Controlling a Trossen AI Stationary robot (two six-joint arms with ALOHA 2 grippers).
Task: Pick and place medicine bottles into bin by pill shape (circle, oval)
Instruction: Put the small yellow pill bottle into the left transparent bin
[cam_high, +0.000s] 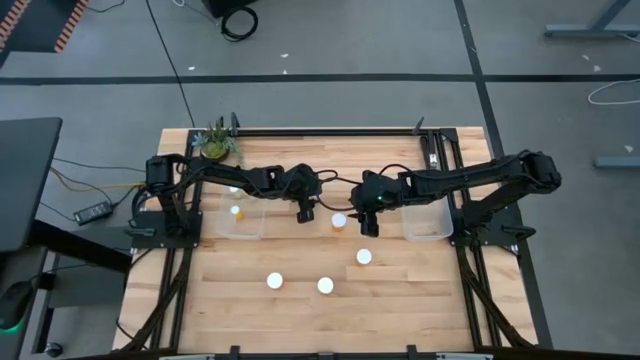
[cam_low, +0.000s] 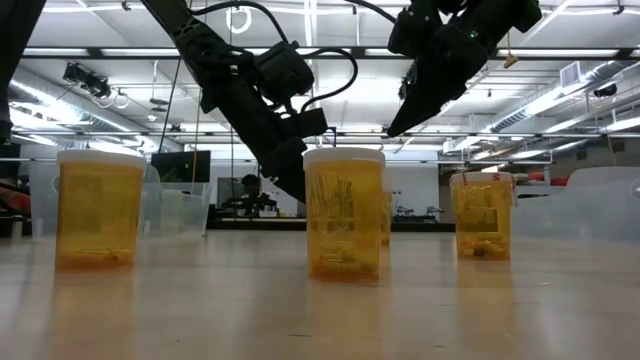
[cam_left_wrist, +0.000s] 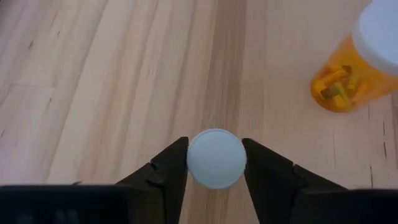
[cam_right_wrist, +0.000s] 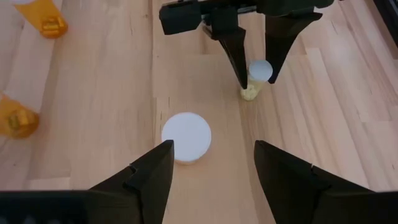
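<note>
Left jaws grip a bottle; right jaws open over another.

Left gripper (cam_left_wrist: 216, 169) holds a small bottle (cam_left_wrist: 216, 157) by its cap near the surface's (cam_high: 400, 300) far-middle; right gripper (cam_right_wrist: 211, 163) hovers spread over one (cam_right_wrist: 186, 137). Light, stiff, slick plastic: pinch below the cap. About seven bottles, two clear bins (cam_high: 235, 225).

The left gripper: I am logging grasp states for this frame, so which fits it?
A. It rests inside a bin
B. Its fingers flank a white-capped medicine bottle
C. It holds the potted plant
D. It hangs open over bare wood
B: in the left wrist view the left gripper has a dark finger on each side of the round white cap of a medicine bottle, with wood tabletop below.
</note>
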